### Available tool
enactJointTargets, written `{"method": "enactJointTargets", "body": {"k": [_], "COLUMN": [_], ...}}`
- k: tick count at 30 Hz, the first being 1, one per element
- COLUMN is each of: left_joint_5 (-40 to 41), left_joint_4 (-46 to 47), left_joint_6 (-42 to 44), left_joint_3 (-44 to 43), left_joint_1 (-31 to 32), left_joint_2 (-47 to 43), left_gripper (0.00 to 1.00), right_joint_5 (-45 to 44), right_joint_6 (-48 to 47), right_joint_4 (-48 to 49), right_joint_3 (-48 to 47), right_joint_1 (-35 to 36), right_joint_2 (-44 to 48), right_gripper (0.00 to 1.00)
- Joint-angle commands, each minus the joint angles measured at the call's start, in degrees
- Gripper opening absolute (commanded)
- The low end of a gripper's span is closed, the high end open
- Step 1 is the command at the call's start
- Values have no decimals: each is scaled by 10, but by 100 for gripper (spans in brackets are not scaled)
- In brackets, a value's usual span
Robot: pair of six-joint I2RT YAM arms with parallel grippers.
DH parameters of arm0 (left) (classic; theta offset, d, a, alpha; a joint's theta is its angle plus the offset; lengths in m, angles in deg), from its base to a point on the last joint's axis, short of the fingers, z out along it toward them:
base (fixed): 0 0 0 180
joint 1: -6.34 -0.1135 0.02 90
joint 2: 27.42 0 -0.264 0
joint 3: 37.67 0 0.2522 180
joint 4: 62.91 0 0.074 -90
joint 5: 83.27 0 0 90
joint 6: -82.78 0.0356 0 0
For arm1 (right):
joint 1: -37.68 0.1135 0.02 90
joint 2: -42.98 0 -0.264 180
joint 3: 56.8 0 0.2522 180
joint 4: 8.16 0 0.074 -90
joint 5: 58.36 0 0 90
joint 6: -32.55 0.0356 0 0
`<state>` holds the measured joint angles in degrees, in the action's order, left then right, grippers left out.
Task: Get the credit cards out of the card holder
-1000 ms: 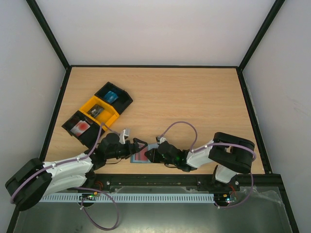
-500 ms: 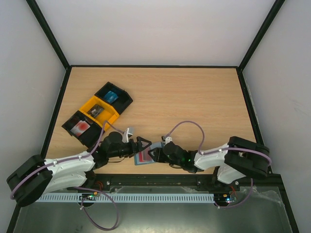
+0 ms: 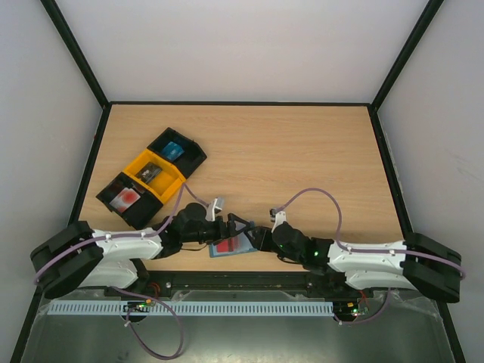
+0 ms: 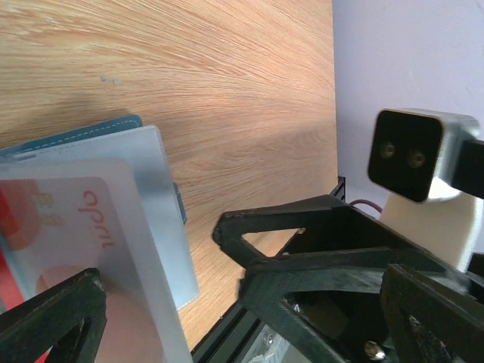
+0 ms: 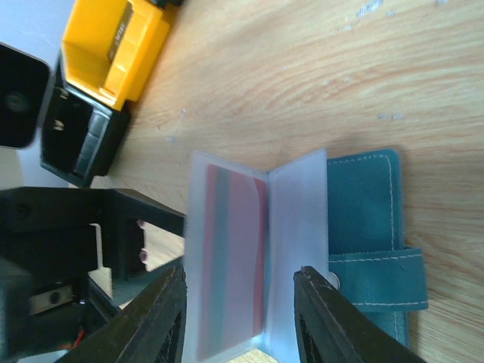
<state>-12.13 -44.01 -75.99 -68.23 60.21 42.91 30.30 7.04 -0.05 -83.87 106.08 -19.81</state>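
Both arms have moved to the right, and my right gripper point(image 5: 242, 276) has parted its jaws astride the clear sleeve point(image 5: 296, 227) of the flat blue-grey soft bifold card holder point(image 5: 363, 204). The thin white, red-marked plastic credit card point(image 4: 68, 249) sits in that sleeve, lengthwise toward my right fingers. My left gripper point(image 3: 235, 226) gapes wide just beside the holder, with room on the wooden table point(image 3: 302, 151) beyond it.

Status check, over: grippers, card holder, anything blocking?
Left gripper wide open at card holder. Right gripper open, straddling its clear sleeve. Red-marked card in sleeve, not yet out. Trays well aside, nothing blocking.

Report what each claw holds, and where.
Left claw open, holding nothing. Right claw straddles the card holder's clear sleeve; a grip cannot be told.
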Motion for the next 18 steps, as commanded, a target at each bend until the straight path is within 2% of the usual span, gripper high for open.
{"method": "enactJointTargets", "body": {"k": [1, 7, 13, 18], "left_joint_5": [5, 52, 101, 122], "left_joint_4": [28, -42, -113, -134], "left_joint_6": [10, 32, 50, 44], "left_joint_3": [-17, -21, -19, -5], "left_joint_1": [8, 7, 8, 2], "left_joint_2": [23, 3, -29, -31], "left_gripper": [99, 97, 93, 80], "right_joint_5": [-45, -43, -33, -20], "right_joint_6": [-3, -2, -11, -27], "right_joint_4": [-61, -72, -61, -55], "right_joint_3": [15, 22, 12, -10], "right_joint_1": [5, 5, 5, 5], "right_joint_2": [61, 97, 86, 52], "right_gripper": [40, 39, 38, 28]}}
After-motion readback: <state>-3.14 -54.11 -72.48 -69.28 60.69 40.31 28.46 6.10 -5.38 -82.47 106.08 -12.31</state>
